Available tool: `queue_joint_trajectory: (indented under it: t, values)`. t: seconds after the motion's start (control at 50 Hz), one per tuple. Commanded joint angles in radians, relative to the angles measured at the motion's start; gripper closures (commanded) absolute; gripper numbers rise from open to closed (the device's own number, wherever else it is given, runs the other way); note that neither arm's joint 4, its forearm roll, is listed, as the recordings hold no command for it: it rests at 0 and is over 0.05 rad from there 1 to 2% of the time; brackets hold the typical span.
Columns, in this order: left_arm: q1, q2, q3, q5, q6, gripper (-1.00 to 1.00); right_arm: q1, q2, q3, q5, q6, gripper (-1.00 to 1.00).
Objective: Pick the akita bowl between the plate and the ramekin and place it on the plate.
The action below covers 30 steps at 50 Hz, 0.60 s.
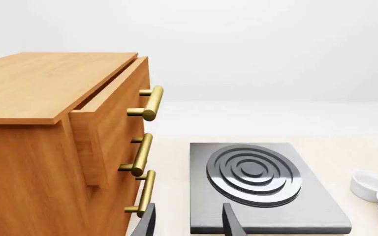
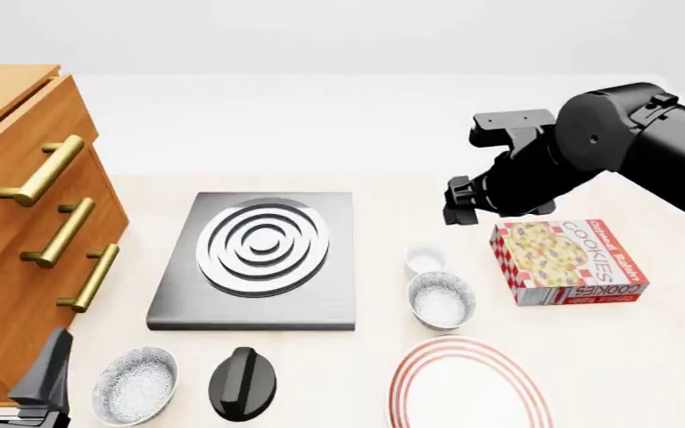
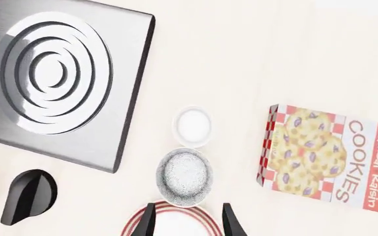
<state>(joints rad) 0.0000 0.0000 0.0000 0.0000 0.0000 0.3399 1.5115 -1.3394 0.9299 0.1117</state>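
The akita bowl [image 2: 441,299], pale outside and grey speckled inside, stands upright between the small white ramekin [image 2: 426,259] and the red-ringed plate [image 2: 470,385]. In the right wrist view the bowl [image 3: 184,176] lies just ahead of my right gripper [image 3: 187,223], which is open, empty and high above the table; the ramekin [image 3: 194,125] and the plate [image 3: 175,210] show there too. My left gripper [image 1: 189,225] is open and empty at the front left, beside the cabinet; it also shows in the front view [image 2: 15,370].
A wooden drawer cabinet [image 2: 21,178] fills the left side. A stove plate [image 2: 259,259] sits mid-table, with a black knob [image 2: 243,383] and a second speckled bowl [image 2: 136,385] in front of it. A cookie box [image 2: 566,261] lies right of the ramekin.
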Motion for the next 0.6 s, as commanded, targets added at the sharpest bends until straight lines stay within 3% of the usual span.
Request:
queue_joint_trajectory:
  t: [0.02,0.38,0.6]
  values:
    - [0.000,0.000,0.000,0.000,0.000,-1.00,-0.009,0.002,0.083,-0.061,0.026,-1.00]
    - [0.000,0.000,0.000,0.000,0.000,-1.00,-0.031,0.027,0.149,-0.123,0.039,-1.00]
    - [0.000,0.000,0.000,0.000,0.000,-1.00,-0.054,0.044,0.145,-0.143,0.087,-1.00]
